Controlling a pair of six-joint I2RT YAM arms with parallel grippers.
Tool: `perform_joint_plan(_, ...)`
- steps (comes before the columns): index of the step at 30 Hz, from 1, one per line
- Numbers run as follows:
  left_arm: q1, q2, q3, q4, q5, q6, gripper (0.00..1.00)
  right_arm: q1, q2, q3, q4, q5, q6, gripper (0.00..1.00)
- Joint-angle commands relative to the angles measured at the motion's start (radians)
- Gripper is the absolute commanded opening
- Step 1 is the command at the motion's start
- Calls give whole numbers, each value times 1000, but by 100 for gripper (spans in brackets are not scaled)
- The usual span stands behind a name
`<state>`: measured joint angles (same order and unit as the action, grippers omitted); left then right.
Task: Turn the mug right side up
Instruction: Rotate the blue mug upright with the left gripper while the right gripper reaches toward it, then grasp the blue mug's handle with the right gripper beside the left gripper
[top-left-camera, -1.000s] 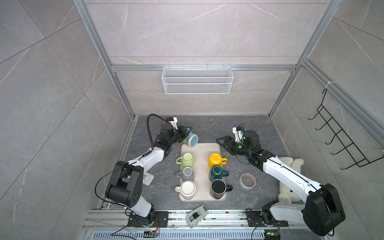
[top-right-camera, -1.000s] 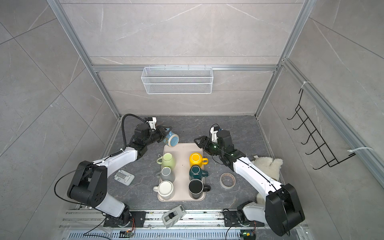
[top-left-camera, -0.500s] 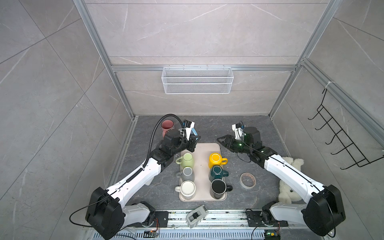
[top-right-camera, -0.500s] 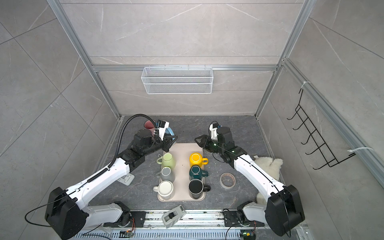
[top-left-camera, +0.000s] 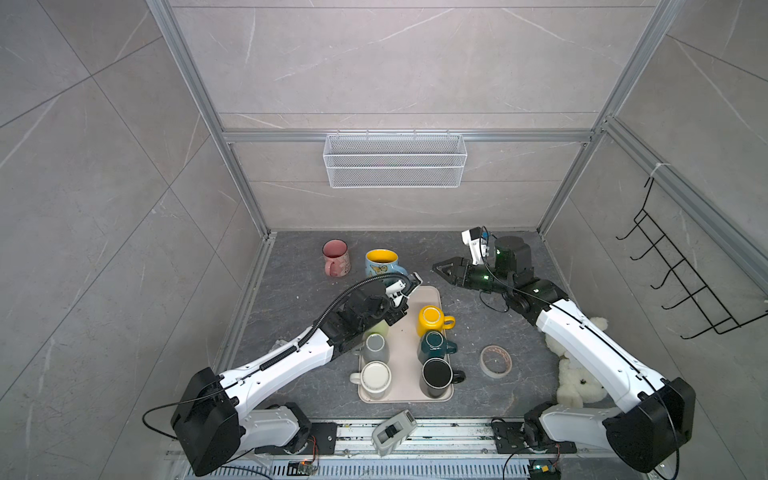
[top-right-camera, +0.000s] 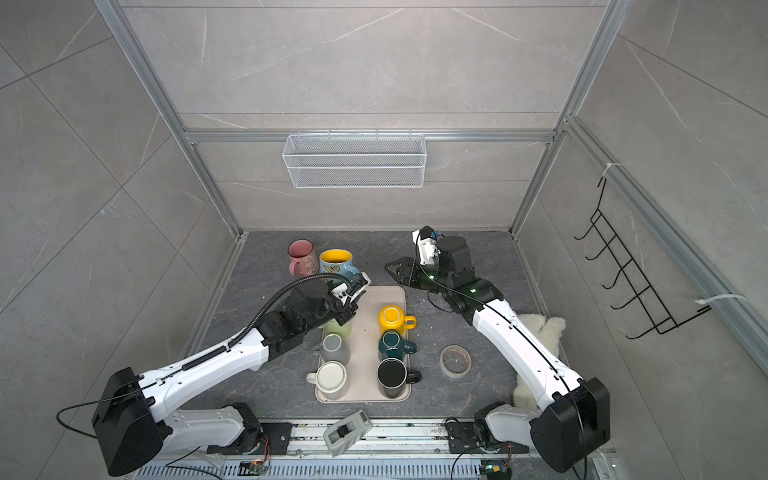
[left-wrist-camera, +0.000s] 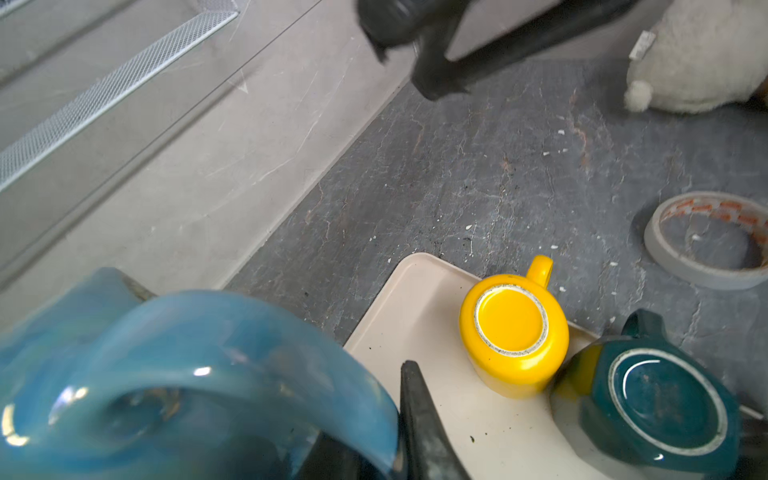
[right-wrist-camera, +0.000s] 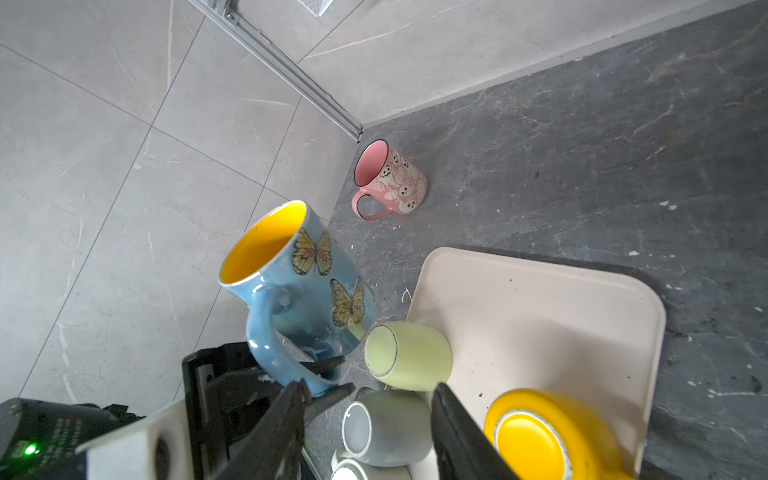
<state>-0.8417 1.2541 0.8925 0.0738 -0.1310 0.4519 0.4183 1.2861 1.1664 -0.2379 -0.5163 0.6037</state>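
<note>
- Blue mug (top-left-camera: 381, 262): mouth up, just beyond the tray's (top-left-camera: 405, 345) far-left corner. Your turn looks done, though its base is hidden.
- Left claw (right-wrist-camera: 332, 374): clenched on the mug's handle. Left for you: seat it and let go.
- Right claw (top-left-camera: 437, 267): released, empty, beyond the tray's far-right corner.

Blue butterfly mug (top-left-camera: 381, 262) upright, possibly slightly tilted.

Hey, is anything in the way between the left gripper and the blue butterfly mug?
Nothing visible. The left gripper is clamped on the handle of the blue butterfly mug, which is mouth-up beside the tray.
</note>
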Motion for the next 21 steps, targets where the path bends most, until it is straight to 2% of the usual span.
perform_joint_plan(1,-31,0,13,196,-126,215,0,-3,-18,57,-69,-40,-94,56)
perform_joint_plan(7,-87,29,-23,314,-255,374,0,-2,-2,122,-127,-100,-164,60)
perform_joint_plan(11,-103,49,-41,374,-299,446,0,4,26,156,-147,-166,-193,61)
perform_joint_plan(21,-112,39,-45,415,-278,458,0,80,77,225,-314,-133,-330,61)
